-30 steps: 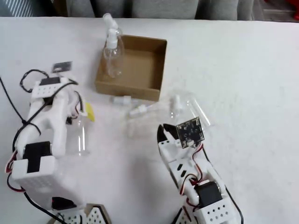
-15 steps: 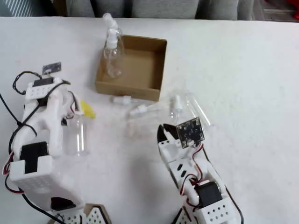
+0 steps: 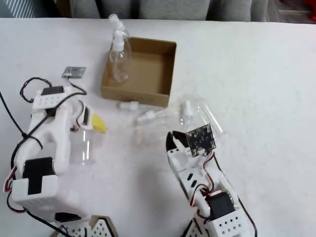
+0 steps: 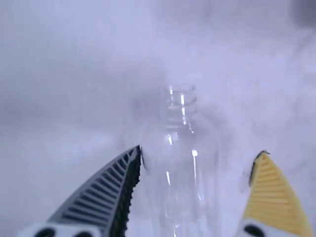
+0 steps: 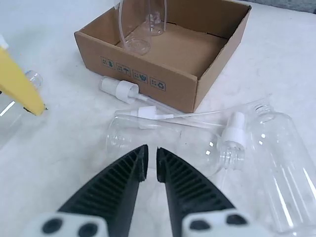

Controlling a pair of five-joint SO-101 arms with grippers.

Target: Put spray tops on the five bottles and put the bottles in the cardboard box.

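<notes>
**Left claw straddles uncapped bottle**

Left claw [image 4: 197, 157] spread wide, one finger on each side of a capless clear bottle [image 4: 180, 111] lying on the table [image 3: 256, 74]. Right claw [image 5: 150, 153] pinched together and empty, near loose spray tops [image 5: 118, 89] and spare bottles [image 5: 276, 148]. Beyond them, the cardboard box [image 3: 133, 94] holds two topped bottles [image 3: 120, 61].

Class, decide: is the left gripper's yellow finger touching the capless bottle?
Apart. The left wrist view shows bare table between the yellow finger and the bottle.
</notes>
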